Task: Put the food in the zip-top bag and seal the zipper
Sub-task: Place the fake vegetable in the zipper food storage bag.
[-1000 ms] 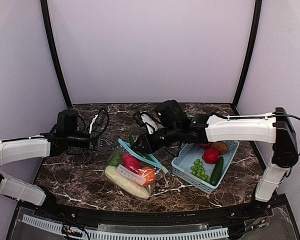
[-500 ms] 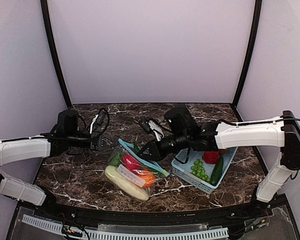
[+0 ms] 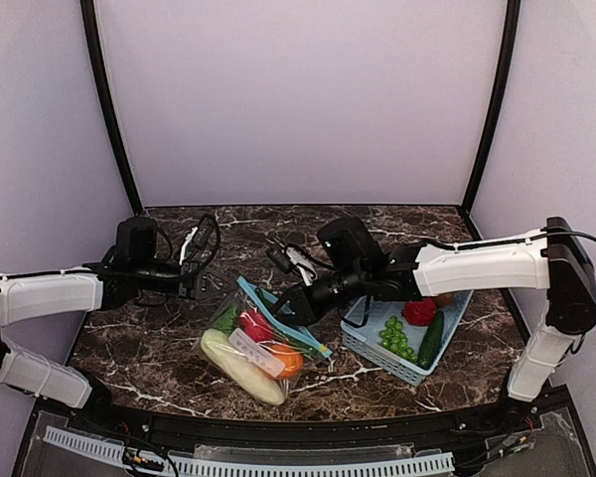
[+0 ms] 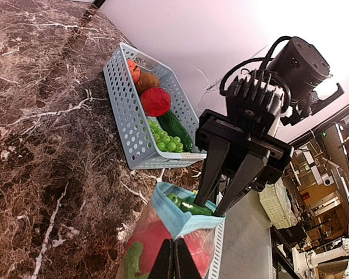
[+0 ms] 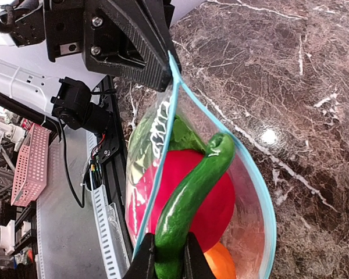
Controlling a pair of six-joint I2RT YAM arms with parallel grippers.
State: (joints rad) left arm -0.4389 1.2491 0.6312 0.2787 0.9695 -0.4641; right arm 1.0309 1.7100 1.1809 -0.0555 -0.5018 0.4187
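Observation:
The clear zip-top bag [image 3: 236,346] lies on the marble with its mouth raised. My left gripper [image 3: 219,284] [image 4: 174,258] is shut on one corner of the light blue zipper [image 3: 283,320] [image 4: 180,218] [image 5: 175,93]. Inside the bag are a cream squash [image 3: 240,368], an orange [image 3: 290,360] [image 5: 218,264], a red piece [image 3: 256,326] [image 5: 221,197] and green pieces [image 3: 225,318]. My right gripper [image 3: 283,306] [image 4: 208,203] [image 5: 168,256] is shut on a long green pepper [image 5: 195,186] [image 4: 189,206], which reaches down through the open mouth.
A light blue lattice basket [image 3: 377,350] [image 4: 125,110] stands right of the bag, under my right forearm. It holds a red piece [image 3: 419,311] [image 4: 156,102], green grapes [image 3: 395,336], a cucumber [image 3: 432,340] and a brown piece [image 3: 442,298]. Purple walls close in the table.
My right gripper has come down and slightly left with the green pepper into the bag's mouth. The bag has shifted a little to the left. My left arm holds still.

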